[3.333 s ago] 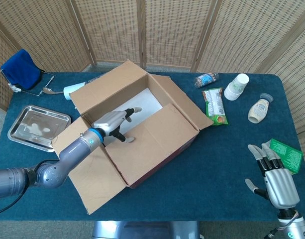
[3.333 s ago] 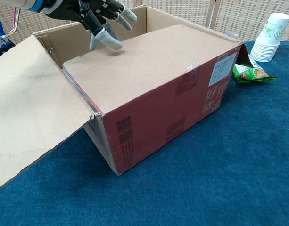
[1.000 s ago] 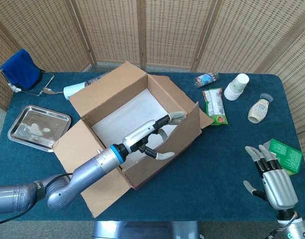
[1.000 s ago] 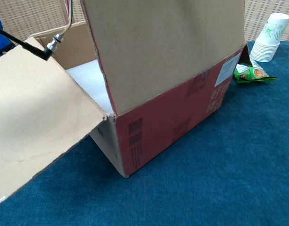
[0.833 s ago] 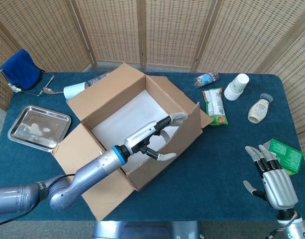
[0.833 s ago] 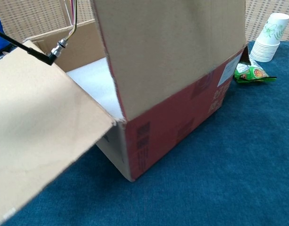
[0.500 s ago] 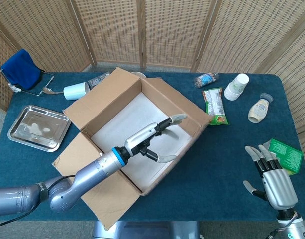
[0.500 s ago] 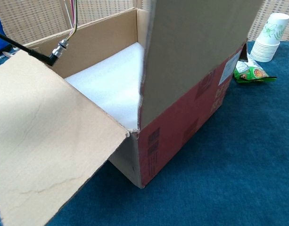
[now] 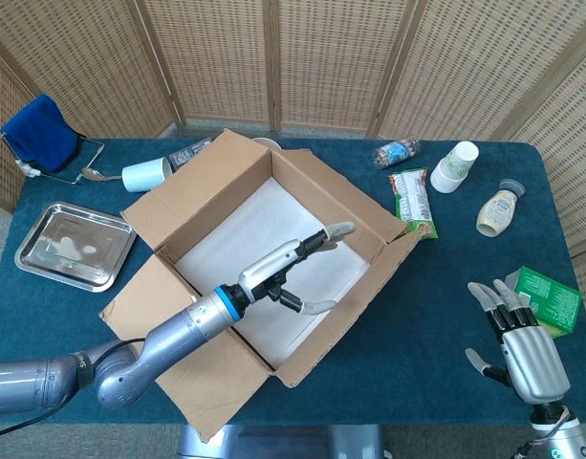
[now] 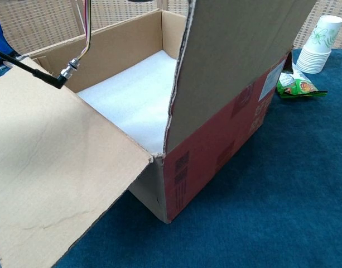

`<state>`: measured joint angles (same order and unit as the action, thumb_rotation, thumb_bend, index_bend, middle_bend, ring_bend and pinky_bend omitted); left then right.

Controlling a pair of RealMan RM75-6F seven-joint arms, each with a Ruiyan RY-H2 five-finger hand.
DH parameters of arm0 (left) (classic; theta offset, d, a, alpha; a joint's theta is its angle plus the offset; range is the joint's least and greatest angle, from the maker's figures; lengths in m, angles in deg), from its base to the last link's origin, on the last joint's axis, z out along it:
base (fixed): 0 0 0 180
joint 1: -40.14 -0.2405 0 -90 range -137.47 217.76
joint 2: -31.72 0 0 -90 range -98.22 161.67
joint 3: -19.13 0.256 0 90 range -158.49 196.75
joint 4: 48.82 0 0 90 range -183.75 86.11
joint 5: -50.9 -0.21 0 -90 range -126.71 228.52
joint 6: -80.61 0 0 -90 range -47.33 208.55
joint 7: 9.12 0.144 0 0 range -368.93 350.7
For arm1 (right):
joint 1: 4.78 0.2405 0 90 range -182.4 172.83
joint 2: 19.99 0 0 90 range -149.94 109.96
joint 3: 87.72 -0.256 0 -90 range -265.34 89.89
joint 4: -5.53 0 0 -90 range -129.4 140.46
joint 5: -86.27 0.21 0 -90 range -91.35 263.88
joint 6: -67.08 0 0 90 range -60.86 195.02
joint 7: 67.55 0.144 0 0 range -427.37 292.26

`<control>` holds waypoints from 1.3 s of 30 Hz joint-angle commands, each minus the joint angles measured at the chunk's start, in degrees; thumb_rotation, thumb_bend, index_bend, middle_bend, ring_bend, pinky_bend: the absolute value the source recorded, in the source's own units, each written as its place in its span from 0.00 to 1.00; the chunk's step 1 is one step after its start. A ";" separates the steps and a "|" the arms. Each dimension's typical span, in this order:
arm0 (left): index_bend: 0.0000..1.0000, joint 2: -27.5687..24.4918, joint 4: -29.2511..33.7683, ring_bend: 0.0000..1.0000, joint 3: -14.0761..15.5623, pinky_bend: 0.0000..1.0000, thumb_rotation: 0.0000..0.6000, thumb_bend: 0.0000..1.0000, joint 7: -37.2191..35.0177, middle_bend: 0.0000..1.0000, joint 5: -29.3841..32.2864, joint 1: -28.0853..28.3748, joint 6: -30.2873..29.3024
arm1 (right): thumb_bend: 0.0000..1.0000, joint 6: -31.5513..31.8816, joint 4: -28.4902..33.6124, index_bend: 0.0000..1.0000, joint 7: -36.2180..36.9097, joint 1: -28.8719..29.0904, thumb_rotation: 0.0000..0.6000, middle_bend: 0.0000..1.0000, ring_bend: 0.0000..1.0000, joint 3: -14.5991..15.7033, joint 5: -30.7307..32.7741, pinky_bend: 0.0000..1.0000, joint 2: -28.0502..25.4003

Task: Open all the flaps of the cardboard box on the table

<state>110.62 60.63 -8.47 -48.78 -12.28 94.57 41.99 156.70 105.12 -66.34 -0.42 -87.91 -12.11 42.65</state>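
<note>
The cardboard box (image 9: 237, 187) sits mid-table with white foam (image 9: 273, 258) on its floor. Its far and left flaps are folded out. The near long flap (image 9: 355, 311) leans outward; in the chest view this flap (image 10: 237, 56) stands tilted above the red side (image 10: 221, 151), with the left flap (image 10: 53, 178) spread low. My left hand (image 9: 291, 263) reaches over the box's inside, fingers spread, its fingertips (image 9: 340, 229) near the right end wall, holding nothing. My right hand (image 9: 522, 346) hovers over the table's front right, fingers apart and empty.
A steel tray (image 9: 44, 220), blue cloth (image 9: 39, 129) and a lying white cup (image 9: 144, 174) are at the left. Right of the box lie a snack packet (image 9: 412, 203), plastic bottle (image 9: 396, 151), paper cups (image 9: 453, 164), sauce bottle (image 9: 498, 210) and green packet (image 9: 551, 298).
The near long flap has swung from lying over the opening to leaning outward, and the box has turned and slid slightly. My left hand has risen and moved right. The right hand has barely moved.
</note>
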 commanded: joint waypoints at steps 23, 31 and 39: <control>0.00 3.81 -3.11 0.00 8.31 0.08 1.00 0.09 22.57 0.00 10.66 8.72 -1.09 | 0.21 0.05 0.07 0.06 0.70 0.08 1.00 0.14 0.02 0.13 -0.23 0.16 -0.24; 0.00 6.96 -3.28 0.00 9.63 0.08 1.00 0.09 35.12 0.00 16.39 11.78 -8.53 | 0.21 0.19 0.12 0.06 0.80 0.04 1.00 0.14 0.02 0.22 -0.45 0.15 -0.34; 0.00 8.58 -3.22 0.00 9.94 0.08 1.00 0.09 38.91 0.00 18.67 13.01 -9.21 | 0.21 0.43 0.20 0.06 1.17 -0.03 1.00 0.14 0.02 0.18 -0.46 0.16 -0.50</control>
<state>118.98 57.39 1.33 -10.18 6.26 107.41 32.88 157.13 105.31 -65.16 -0.45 -87.74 -12.57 42.15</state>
